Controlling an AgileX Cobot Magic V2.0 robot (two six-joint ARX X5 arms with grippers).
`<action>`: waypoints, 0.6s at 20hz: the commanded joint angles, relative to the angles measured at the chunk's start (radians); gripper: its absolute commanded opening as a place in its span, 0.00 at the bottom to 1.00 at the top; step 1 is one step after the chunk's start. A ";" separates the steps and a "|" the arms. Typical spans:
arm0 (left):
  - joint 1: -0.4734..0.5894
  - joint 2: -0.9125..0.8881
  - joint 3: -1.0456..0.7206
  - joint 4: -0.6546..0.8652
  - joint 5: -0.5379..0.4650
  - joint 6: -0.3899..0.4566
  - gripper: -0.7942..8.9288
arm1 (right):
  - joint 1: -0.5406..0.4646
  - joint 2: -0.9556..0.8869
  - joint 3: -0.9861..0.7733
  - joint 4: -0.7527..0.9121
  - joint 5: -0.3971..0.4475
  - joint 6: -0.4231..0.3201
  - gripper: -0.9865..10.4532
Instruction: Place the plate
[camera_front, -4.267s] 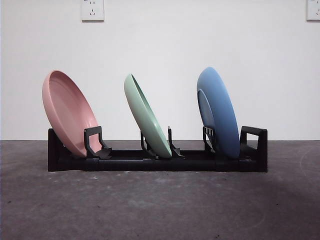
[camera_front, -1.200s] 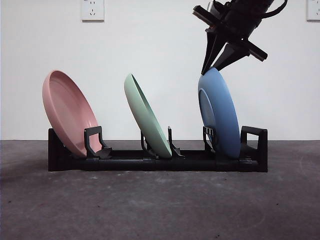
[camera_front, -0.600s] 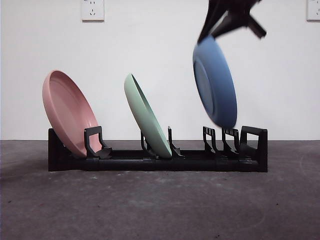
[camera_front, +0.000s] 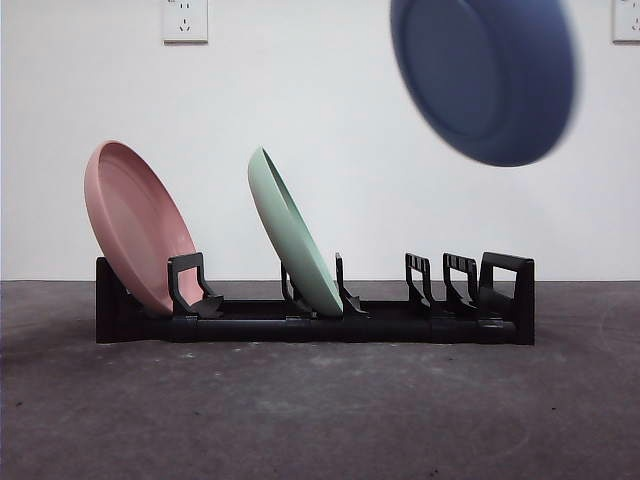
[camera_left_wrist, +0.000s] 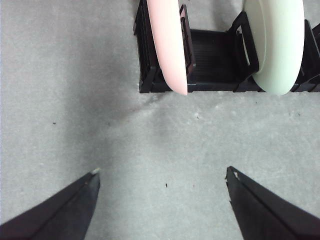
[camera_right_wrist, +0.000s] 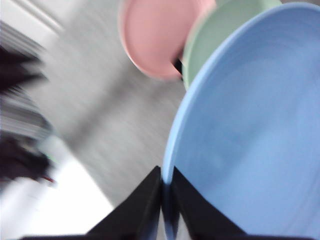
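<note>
Two plates racked: pink plate (camera_front: 138, 224), green plate (camera_front: 293, 232); blue plate (camera_front: 487, 77) aloft.

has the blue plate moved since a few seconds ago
Yes. The blue plate has left the rack and gone up and slightly right, now high above its empty right-end slots. The right hand is shut on its rim.

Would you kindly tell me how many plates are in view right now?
3. The pink plate leans at one end of the rack, the green plate leans mid-rack, and the blue plate is held in the air by the right gripper. None seem hidden.
</note>
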 joint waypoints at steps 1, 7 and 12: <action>-0.002 0.006 0.022 0.011 0.003 0.003 0.50 | 0.074 -0.061 -0.064 0.049 0.133 -0.059 0.10; -0.002 0.006 0.022 0.011 0.003 0.003 0.50 | 0.256 -0.377 -0.504 0.290 0.398 -0.049 0.10; -0.002 0.006 0.022 0.012 0.003 0.003 0.50 | 0.444 -0.516 -0.760 0.323 0.640 0.001 0.10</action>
